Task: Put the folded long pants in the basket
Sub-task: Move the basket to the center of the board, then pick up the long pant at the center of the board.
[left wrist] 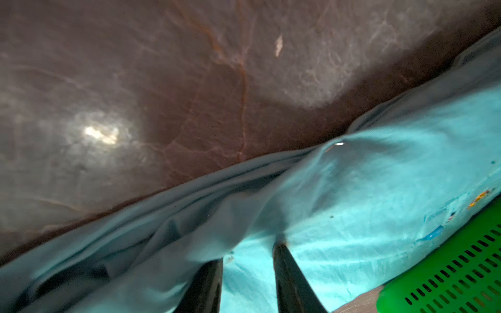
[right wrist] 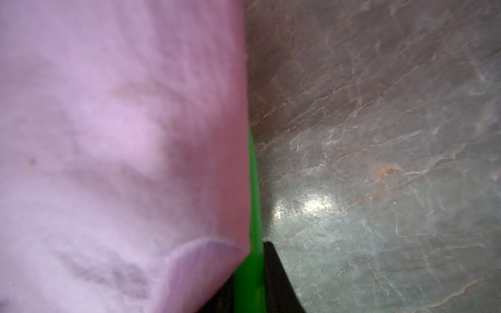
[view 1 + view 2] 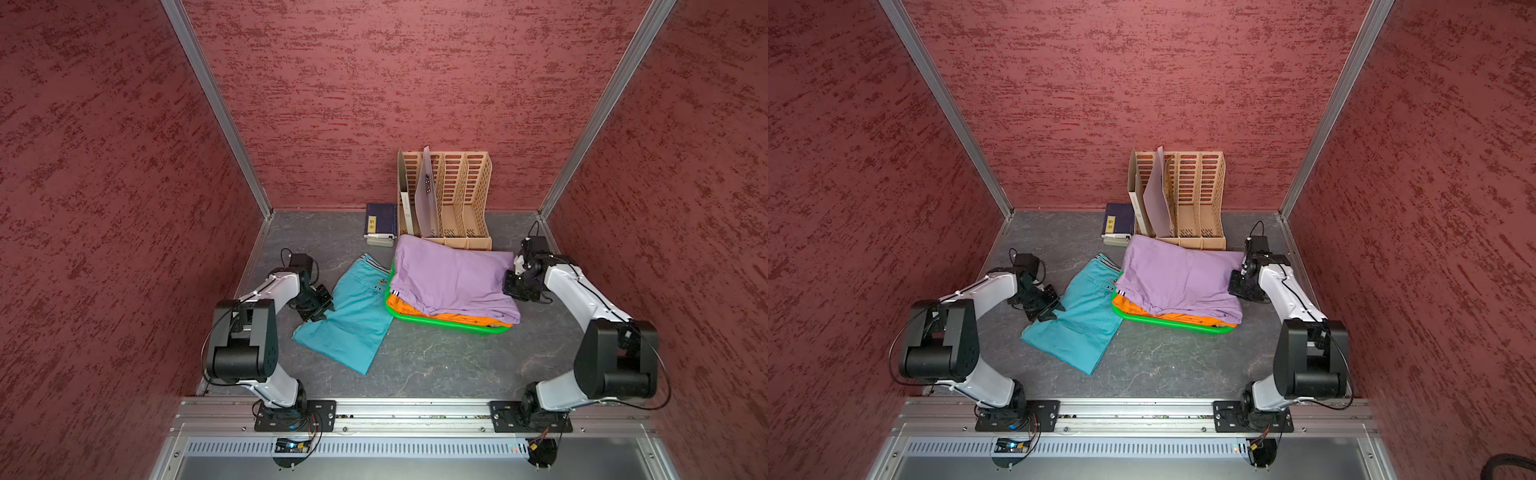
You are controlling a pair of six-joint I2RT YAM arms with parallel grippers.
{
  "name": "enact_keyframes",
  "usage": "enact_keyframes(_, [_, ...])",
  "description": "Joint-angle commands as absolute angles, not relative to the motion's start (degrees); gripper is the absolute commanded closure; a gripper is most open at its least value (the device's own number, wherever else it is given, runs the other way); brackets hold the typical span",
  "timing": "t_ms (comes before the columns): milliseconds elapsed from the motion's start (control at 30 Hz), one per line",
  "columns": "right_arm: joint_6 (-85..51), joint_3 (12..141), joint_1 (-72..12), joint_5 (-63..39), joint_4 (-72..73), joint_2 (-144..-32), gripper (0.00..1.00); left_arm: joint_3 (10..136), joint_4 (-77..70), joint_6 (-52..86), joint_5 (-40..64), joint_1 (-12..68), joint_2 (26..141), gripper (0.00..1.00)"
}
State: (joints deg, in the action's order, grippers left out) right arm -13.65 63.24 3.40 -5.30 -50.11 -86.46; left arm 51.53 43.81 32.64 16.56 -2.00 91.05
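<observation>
Starting at the left, the left gripper (image 3: 328, 308) sits low on the left edge of the teal pants (image 3: 349, 320). Its jaws are a moderate way apart with cloth rucked up around them, and from where I stand I cannot tell whether they pinch a fold or merely rest on it. That pair lies flat on the table (image 3: 436, 370), slanting from near-left to far-right. Its striped waistband end reaches right up to the left end of the basket (image 3: 457, 329) but is not inside.

Further right, the green basket holds a stack with orange pants (image 3: 409, 308) below and lilac pants (image 3: 453, 282) on top, spilling over the rim. A tan pair, if it is there, is hidden. At the basket's right end the right gripper (image 3: 510, 286) is narrow, clamped on the rim just beside the draped lilac cloth.

The teal pair looks light, soft and floppy to me. It won't break, but a pinch on a single layer would likely let the fold fall open. Taking hold through all the layers at the folded edge, or at the thicker waistband, seems safest while the basket is steadied.
</observation>
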Motion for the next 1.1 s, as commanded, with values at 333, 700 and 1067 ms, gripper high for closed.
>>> enact_keyframes(333, [-19.8,68.3,9.8,7.1,-46.9,-84.3,0.69,49.6,44.0,33.0,11.2,-3.1,87.4,0.59])
enact_keyframes(700, [-25.8,69.4,8.5,-2.6,-50.7,-69.3,0.34,53.9,36.9,28.8,18.6,0.6,75.8,0.27])
enact_keyframes(1067, [-43.0,63.7,-41.2,2.4,-43.0,-65.0,0.39,58.4,40.6,31.0,15.6,-3.8,92.8,0.26])
